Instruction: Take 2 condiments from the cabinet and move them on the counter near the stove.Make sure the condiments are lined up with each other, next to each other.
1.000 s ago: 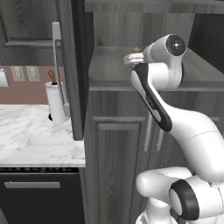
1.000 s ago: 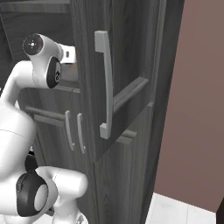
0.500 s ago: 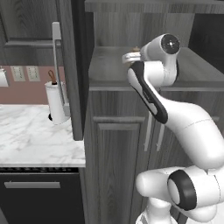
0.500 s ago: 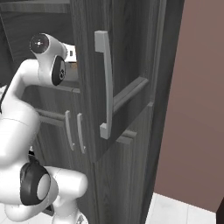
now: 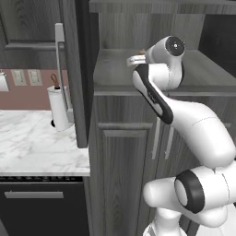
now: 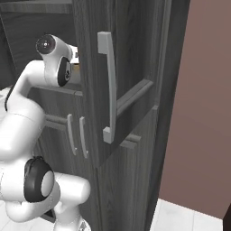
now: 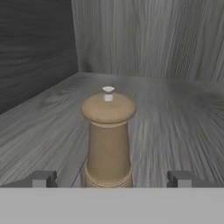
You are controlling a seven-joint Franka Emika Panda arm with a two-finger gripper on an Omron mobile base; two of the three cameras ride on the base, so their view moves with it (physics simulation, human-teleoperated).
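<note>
A small brown wooden pepper mill [image 7: 108,140], one of the condiments, stands upright on the shelf floor of the cabinet [image 7: 175,113] niche. My gripper [image 7: 112,179] is open, with one dark fingertip [image 7: 43,178] on each side of the mill's base and a clear gap to it on both sides. In the left base view the arm reaches into the niche of the dark grey cabinet [image 5: 124,152], and a sliver of the mill [image 5: 143,51] shows beside the white hand. The white marble counter [image 5: 32,143] lies left of the cabinet. The stove is out of view.
The upper cabinet door [image 6: 126,81] stands swung open, its silver bar handle [image 6: 108,85] close to the arm. A white paper-towel roll [image 5: 59,108] stands on the counter by the open door [image 5: 73,69]. A black appliance front [image 5: 41,203] sits under the counter.
The hand has edged slightly deeper into the niche toward the pepper mill. The jaws have stayed open.
</note>
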